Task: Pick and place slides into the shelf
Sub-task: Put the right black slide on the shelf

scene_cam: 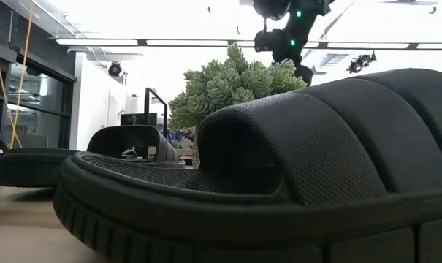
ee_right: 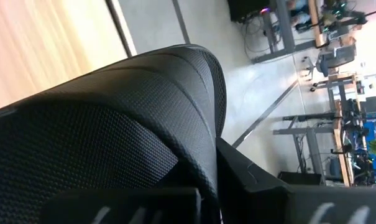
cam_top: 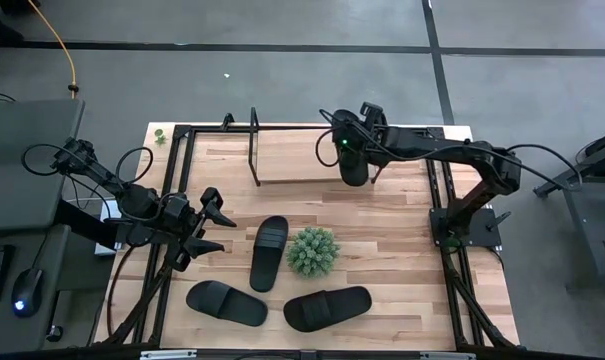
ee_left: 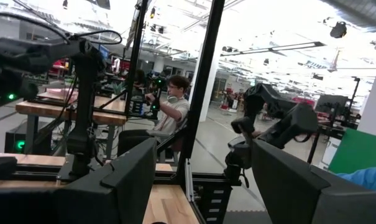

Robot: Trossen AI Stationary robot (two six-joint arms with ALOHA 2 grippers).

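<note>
Right hand (cam_top: 353, 150): I see it over the shelf (cam_top: 292, 165) at the counter's far edge, pinching one slide (cam_top: 353, 168) by its strap.
Held slide: dark shape hanging over the shelf's right end; in the high view its long axis runs from the far edge toward the near edge. I cannot tell whether it touches the plank.
Right wrist view: the ribbed strap (ee_right: 113, 124) fills the picture, pressed against the fingers.
Left hand (cam_top: 207, 222): waiting near the counter's left edge, fingers spread, nothing between them.
Middle slide (cam_top: 268, 252): flat on the counter (cam_top: 402, 260), long axis far-to-near, just left of the plant (cam_top: 313, 251).
Near-edge slides: one (cam_top: 226, 302) lies toward the near-left corner, one (cam_top: 327, 308) lies below the plant; both are angled, closer to crosswise.
Background: a person (ee_left: 172, 109) sits beyond the counter.
</note>
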